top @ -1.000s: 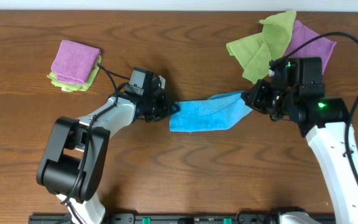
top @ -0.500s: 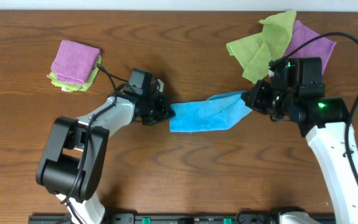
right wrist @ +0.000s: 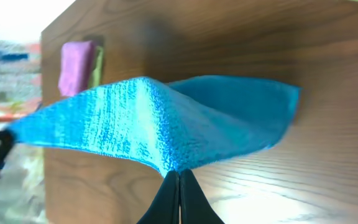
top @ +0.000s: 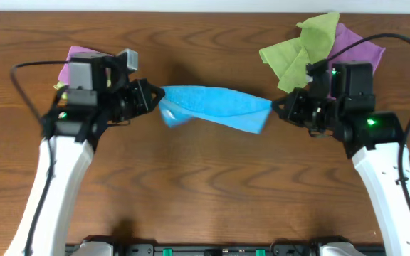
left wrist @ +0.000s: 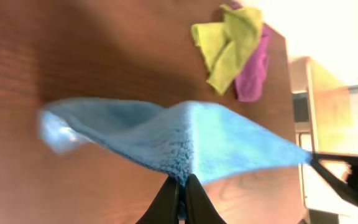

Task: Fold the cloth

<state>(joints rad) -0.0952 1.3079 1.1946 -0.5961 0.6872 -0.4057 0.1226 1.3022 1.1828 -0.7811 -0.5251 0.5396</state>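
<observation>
The sky-blue cloth (top: 212, 105) hangs stretched above the wooden table between my two grippers, sagging and twisted in the middle. My left gripper (top: 151, 97) is shut on its left end. In the left wrist view the black fingers (left wrist: 174, 198) pinch the cloth's (left wrist: 185, 140) fuzzy edge. My right gripper (top: 276, 108) is shut on the right end. The right wrist view has its gripper (right wrist: 179, 176) closed tight on a peak of the cloth (right wrist: 160, 124). A loose corner droops at the lower right (top: 256, 122).
A folded purple cloth (top: 77, 58) lies on a lime-green one at the back left, partly behind my left arm. A crumpled lime-green cloth (top: 297, 50) and a purple cloth (top: 358, 44) lie at the back right, close behind my right gripper.
My left gripper has shut on the cloth's left end and swung up and to the left. The cloth has lifted off the table and now spans between both grippers.
</observation>
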